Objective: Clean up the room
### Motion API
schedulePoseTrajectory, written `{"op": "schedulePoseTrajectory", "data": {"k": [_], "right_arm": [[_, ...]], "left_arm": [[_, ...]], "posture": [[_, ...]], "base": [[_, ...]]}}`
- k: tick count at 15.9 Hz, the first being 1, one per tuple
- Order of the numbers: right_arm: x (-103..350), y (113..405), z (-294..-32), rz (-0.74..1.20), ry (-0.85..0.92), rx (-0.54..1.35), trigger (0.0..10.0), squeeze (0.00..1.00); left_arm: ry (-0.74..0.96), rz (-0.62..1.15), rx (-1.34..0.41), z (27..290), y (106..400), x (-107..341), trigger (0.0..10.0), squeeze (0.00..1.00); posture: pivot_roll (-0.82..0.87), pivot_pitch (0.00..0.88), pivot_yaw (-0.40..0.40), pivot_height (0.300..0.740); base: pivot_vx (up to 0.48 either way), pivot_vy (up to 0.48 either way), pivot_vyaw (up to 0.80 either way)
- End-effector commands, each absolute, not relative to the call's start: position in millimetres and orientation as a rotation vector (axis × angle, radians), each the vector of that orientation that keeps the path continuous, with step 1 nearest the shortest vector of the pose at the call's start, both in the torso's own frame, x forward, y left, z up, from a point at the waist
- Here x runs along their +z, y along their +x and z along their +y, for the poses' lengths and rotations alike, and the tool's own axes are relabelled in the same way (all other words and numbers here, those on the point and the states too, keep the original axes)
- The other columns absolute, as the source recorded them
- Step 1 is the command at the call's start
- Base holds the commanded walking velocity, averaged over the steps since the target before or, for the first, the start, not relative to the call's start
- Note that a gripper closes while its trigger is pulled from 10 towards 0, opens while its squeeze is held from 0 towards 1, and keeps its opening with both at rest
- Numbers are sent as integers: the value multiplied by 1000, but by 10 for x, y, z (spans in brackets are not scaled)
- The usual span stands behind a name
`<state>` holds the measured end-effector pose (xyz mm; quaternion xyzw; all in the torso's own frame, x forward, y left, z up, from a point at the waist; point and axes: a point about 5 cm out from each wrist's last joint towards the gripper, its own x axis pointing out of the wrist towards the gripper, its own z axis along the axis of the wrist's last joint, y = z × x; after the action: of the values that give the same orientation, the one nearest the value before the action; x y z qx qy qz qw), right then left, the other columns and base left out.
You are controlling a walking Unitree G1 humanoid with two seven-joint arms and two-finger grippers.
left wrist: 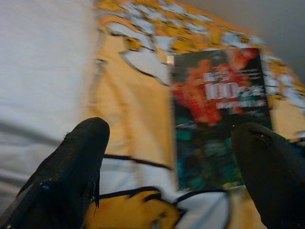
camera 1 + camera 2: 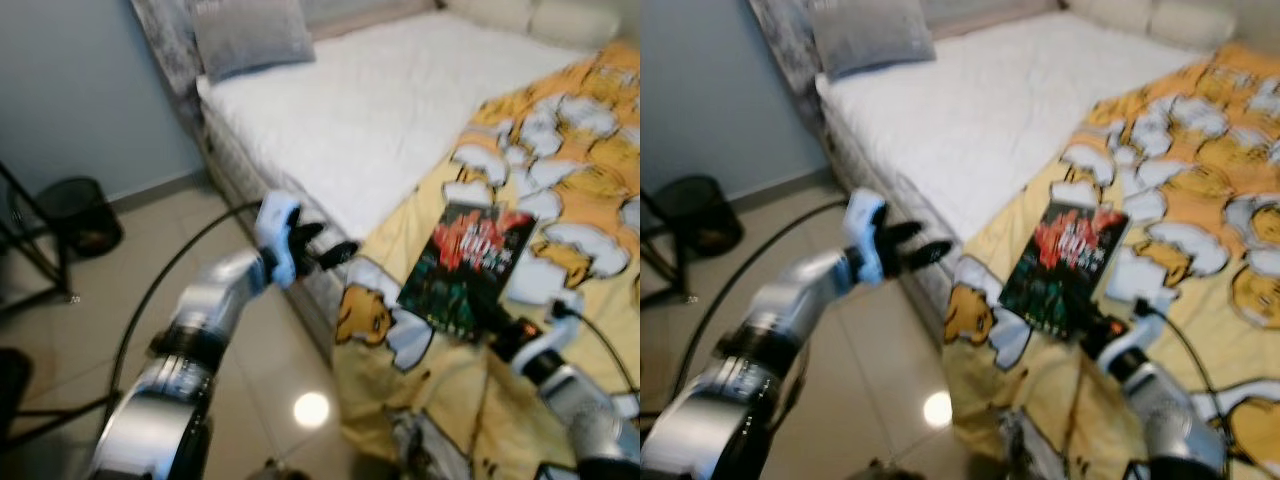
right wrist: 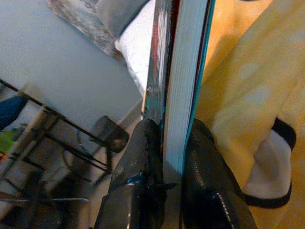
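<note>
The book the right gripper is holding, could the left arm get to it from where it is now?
Probably yes. The left gripper hangs open beside the bed, fingers aimed at the book, with only blanket between them.

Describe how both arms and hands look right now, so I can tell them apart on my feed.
Both arms are silver with dark joint bands. The left hand has a pale blue-white wrist block and two black fingers; a black cable loops from it. The right hand is black with an orange spot, cable behind.
</note>
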<state>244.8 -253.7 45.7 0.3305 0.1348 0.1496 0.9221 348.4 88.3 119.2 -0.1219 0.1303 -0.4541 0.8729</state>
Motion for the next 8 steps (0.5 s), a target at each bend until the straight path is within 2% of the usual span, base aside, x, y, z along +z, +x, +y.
{"op": "schedulePoseTrajectory", "data": {"k": [1,2,3,4,8], "right_arm": [[563,2460,-2557,219,718,359,10000,0],[604,2413,-2550,206,745,392,10000,0],[638,2369,-2531,196,757,421,10000,0],[663,2316,-2514,186,769,445,10000,0],[791,2215,-2428,146,841,525,10000,0]], "left_arm": [[-316,319,-972,890,3481,1128,10000,965],[-352,361,-996,850,3482,1098,10000,294],[-378,395,-1005,820,3474,1060,10000,59],[-398,413,-1012,783,3460,1018,10000,0],[-464,494,-1011,630,3352,806,10000,0]], "posture": [[-249,113,148,740],[-254,142,162,740],[-257,156,166,740],[-265,186,176,740],[-281,229,189,740]], "base": [[0,0,0],[0,0,0],[0,0,0],[0,0,0],[0,0,0]]}}
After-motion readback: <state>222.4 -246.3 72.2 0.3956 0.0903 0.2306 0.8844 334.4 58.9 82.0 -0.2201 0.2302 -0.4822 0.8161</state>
